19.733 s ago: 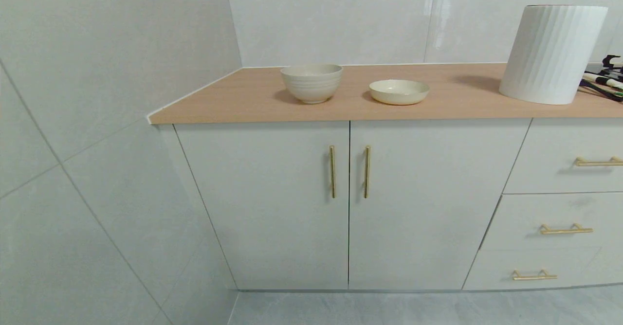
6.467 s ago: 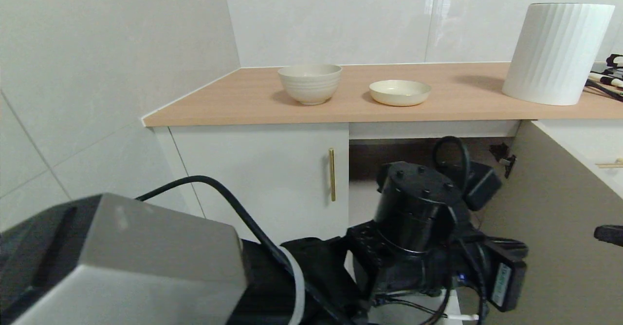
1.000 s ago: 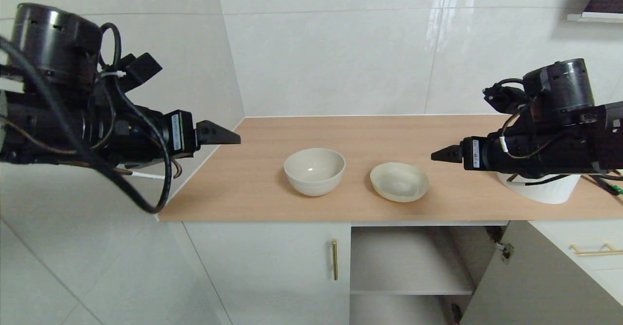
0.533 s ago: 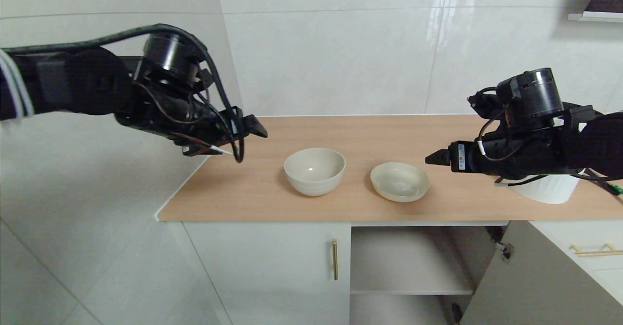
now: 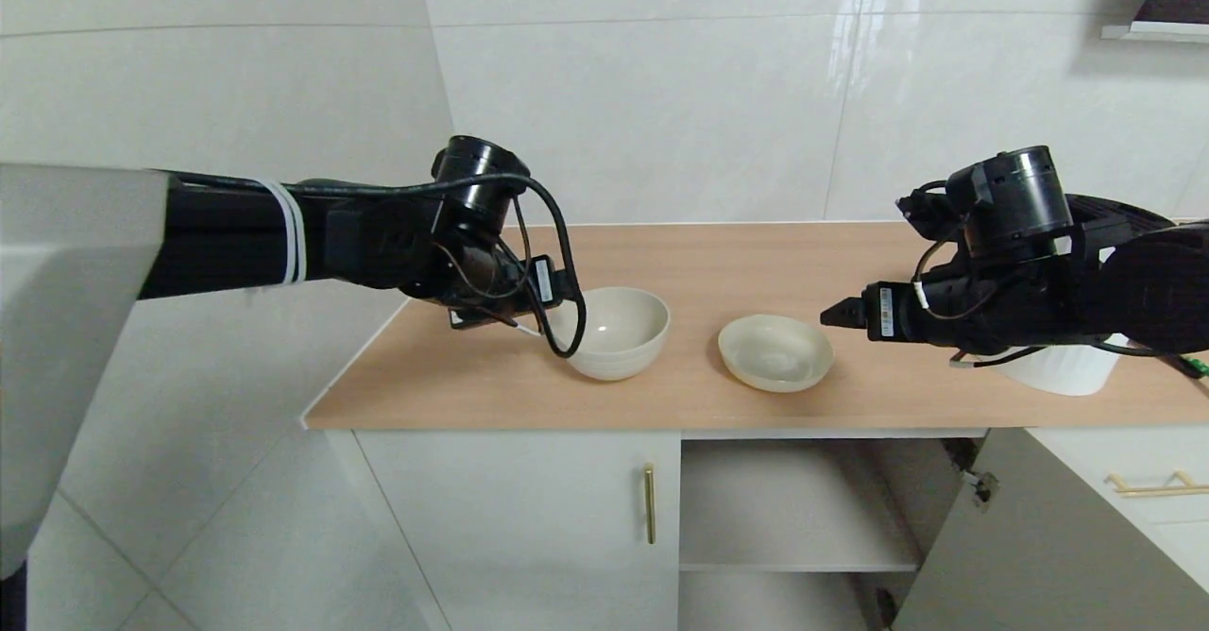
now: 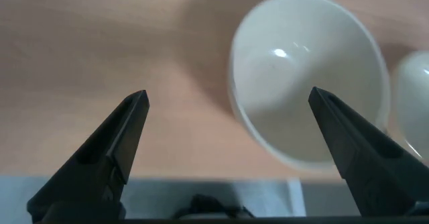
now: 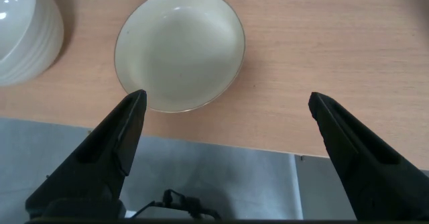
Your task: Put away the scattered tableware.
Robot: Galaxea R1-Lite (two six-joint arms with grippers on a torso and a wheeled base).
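Head view: the bowl (image 5: 611, 332) is sitting upright on the wooden table (image 5: 453, 376), near its front edge. A shallow dish (image 5: 775, 352) is lying just right of the bowl, not touching it. The left end effector (image 6: 228, 92) is hovering over the table at the bowl's left side. In the left wrist view its fingers (image 6: 114, 150) are standing wide apart and gripping nothing, with the bowl partly between the tips. The right end effector (image 7: 226, 95) is hanging farther right of the bowl, beyond the dish, also spread wide and empty. Below the bowl one cabinet door (image 5: 519, 508) is standing shut. The neighbouring door (image 5: 1039, 537) is hanging open, showing a shelf (image 5: 784, 518).
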